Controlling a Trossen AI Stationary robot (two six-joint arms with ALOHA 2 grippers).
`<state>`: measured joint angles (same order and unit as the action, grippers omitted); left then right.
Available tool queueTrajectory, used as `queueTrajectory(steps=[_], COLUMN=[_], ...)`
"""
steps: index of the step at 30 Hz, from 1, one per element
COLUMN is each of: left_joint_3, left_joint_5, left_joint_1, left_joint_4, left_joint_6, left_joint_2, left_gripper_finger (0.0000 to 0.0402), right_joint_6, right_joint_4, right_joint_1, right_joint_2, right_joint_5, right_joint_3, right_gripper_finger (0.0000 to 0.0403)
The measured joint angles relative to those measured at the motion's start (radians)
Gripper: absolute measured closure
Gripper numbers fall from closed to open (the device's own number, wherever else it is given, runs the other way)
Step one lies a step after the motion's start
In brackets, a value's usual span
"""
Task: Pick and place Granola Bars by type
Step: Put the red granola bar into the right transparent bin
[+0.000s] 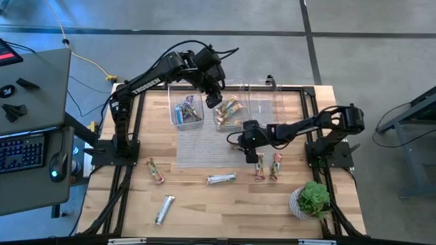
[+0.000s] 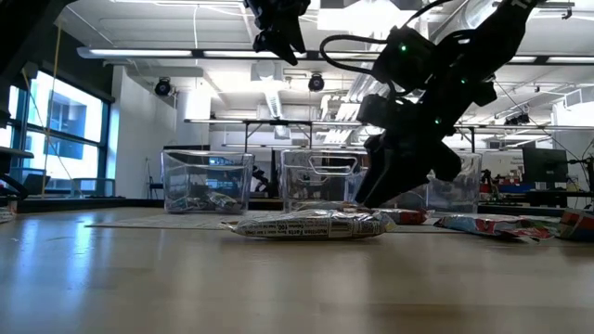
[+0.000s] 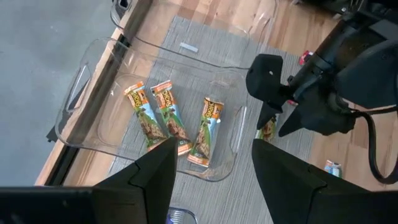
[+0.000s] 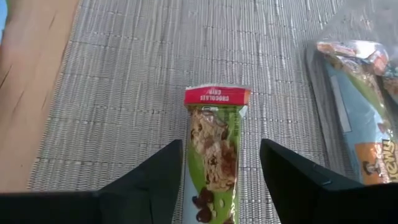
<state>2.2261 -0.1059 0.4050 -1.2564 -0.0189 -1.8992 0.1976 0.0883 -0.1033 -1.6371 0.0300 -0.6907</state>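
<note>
Right end effector (image 1: 249, 146): low over the grey woven mat (image 1: 204, 146) at frame centre of the high view, just right of the mat's edge zone. Fingers (image 4: 149, 180) spread apart, straddling a green chocolate-chip granola bar (image 4: 213, 155) that lies flat on the mat; neither finger visibly presses the wrapper.

Left end effector (image 1: 213, 99): raised above the middle clear bin (image 1: 230, 112) in the upper centre of the high view. Fingers (image 3: 155, 177) parted, nothing between them.

Middle clear bin: three orange-green granola bars (image 3: 171, 118) lying side by side on its floor. Left clear bin (image 1: 185, 110): several bars, mixed purple and silver wrappers; exact count cannot be told. Right clear bin (image 1: 264, 101): contents not discernible.

Loose on the desk (image 1: 204, 204): two red-green bars (image 1: 267, 167) side by side at lower right of centre, just below the right end effector; a silver-wrapped bar (image 1: 221, 179) at lower centre; another silver bar (image 1: 164, 209) at lower left; a red-orange bar (image 1: 156, 171) at left of centre.

Potted plant (image 1: 312, 200) at lower right corner of the desk.
</note>
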Motion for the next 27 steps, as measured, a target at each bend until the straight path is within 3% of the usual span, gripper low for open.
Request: queueTrajectory(steps=[16,22,27], left_joint_3=[0.0,0.0,0.0], left_joint_5=[0.002,0.002,0.002], left_joint_1=[0.0,0.0,0.0], left_joint_4=[0.0,0.0,0.0], left_joint_6=[-0.002,-0.002,-0.002], left_joint_2=[0.0,0.0,0.0], left_gripper_finger=[0.0199,0.0199,0.0199], right_joint_6=[-0.003,0.075,0.028], right_joint_4=[-0.031,-0.102,-0.263], right_joint_1=[-0.009,0.043,0.078], right_joint_2=[0.0,-0.004,-0.004], right_joint_5=[-0.055,0.084,0.092], right_joint_3=[0.0,-0.022,-0.117], right_gripper_finger=[0.0203,0.0203,0.0203])
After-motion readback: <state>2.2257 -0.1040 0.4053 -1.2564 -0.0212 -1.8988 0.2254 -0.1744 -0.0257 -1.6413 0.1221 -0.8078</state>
